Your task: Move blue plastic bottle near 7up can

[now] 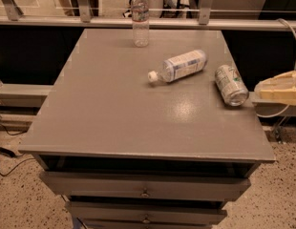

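The blue plastic bottle (180,66) lies on its side on the grey table (114,113), its white cap pointing left and its white label up. The 7up can (230,84) lies on its side to the right of the bottle, near the table's right edge, silver top toward the front. The two are apart by a short gap. My gripper (262,90), with cream-coloured fingers, is at the right edge of the view, just right of the can and beside the table edge, holding nothing.
A slimmer clear bottle (140,17) with a reddish label band stands upright at the table's back edge. A metal rail (148,23) runs behind the table. Drawers (145,192) sit below the tabletop. A cable (5,151) lies on the floor at left.
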### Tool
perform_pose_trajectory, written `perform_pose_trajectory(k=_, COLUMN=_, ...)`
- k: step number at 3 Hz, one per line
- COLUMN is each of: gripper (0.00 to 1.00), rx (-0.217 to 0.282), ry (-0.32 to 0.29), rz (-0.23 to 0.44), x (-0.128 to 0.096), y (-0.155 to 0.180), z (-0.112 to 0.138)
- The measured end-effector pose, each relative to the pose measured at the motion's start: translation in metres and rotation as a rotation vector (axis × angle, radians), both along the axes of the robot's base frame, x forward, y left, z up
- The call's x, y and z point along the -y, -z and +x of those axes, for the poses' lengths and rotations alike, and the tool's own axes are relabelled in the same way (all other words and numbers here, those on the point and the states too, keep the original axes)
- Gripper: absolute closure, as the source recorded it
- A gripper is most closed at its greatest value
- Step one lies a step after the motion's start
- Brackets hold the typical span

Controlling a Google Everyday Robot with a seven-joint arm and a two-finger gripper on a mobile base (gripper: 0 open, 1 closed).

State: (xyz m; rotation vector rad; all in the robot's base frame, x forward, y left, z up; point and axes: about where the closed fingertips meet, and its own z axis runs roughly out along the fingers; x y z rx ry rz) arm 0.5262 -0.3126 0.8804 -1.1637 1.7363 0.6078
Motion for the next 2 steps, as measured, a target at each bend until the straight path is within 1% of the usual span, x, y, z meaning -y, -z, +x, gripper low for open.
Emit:
perform_pose_trajectory(k=1, gripper=1.00, rx=0.000, ry=0.001, rz=0.005, x=-0.003, y=0.006, z=0.008)
perform_pose_trajectory(k=2, gripper=1.00, rx=0.005, ry=-0.031, rz=0.043, x=-0.029, y=0.024, z=0.035)
